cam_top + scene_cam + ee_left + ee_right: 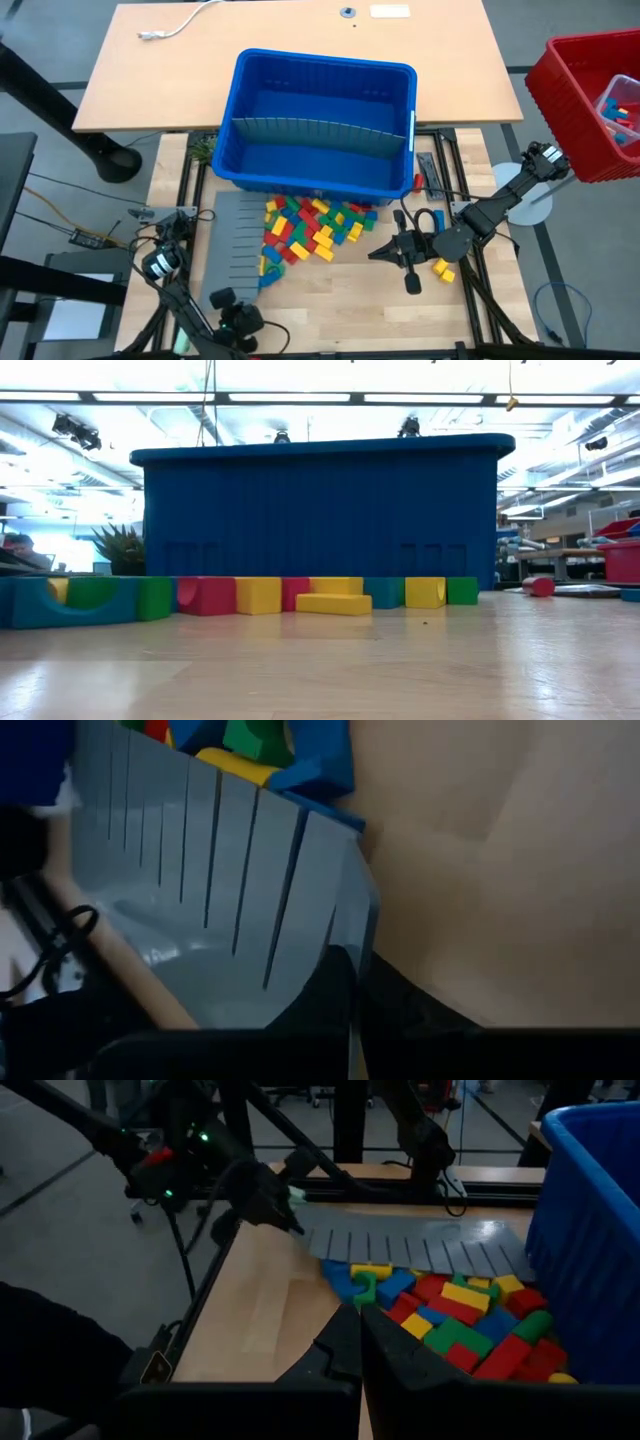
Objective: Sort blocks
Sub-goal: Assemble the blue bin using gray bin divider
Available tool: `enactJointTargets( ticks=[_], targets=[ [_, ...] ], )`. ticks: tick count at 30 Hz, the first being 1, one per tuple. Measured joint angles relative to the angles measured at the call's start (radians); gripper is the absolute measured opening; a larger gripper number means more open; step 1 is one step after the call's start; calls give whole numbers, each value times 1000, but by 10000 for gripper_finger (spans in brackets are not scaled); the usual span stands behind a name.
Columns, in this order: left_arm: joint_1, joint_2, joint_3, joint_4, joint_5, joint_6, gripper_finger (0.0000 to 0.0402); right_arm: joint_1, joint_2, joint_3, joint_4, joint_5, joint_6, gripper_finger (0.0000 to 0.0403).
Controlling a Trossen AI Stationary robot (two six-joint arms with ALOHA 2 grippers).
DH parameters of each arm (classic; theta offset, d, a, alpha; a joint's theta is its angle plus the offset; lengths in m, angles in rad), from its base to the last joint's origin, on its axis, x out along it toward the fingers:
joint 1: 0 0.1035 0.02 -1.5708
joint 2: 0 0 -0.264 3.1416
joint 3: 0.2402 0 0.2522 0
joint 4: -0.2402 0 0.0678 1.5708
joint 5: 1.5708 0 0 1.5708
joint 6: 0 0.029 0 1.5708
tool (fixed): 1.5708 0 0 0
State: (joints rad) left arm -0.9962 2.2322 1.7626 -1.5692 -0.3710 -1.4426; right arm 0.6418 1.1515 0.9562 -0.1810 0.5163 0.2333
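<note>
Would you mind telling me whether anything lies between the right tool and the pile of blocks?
Nothing visible does. In the high view the right tool sits over bare wood, right of the blocks. The right wrist view shows them directly ahead. The grey ridged panel lies on the pile's far side.

A row of blocks [258,595] in red, yellow, green and blue is lying on the wooden worktop [320,670], sitting just in front of the tall blue bin [320,520]. A potted plant [120,550] is standing beside the bin.
</note>
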Motion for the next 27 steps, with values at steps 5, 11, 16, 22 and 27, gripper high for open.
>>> enactJointTargets(
  ticks=[5, 11, 16, 22, 27],
  targets=[
    [8, -41, 20, 3, -30, -1, 9, 0, 0, 0, 0, 0, -1, 0],
    [27, -155, 14, 3, -115, 24, 8, 0, 0, 0, 1, -1, 0, 0],
    [38, -266, 14, 2, -153, 63, 8, 0, 0, 0, 6, -5, 0, 0],
    [48, -387, 14, -1, -210, 72, 8, 0, 0, 0, 7, -8, 2, 0],
    [48, -460, 47, -2, -216, 107, 8, 0, -1, 0, 8, -8, 3, 0]
  ],
)
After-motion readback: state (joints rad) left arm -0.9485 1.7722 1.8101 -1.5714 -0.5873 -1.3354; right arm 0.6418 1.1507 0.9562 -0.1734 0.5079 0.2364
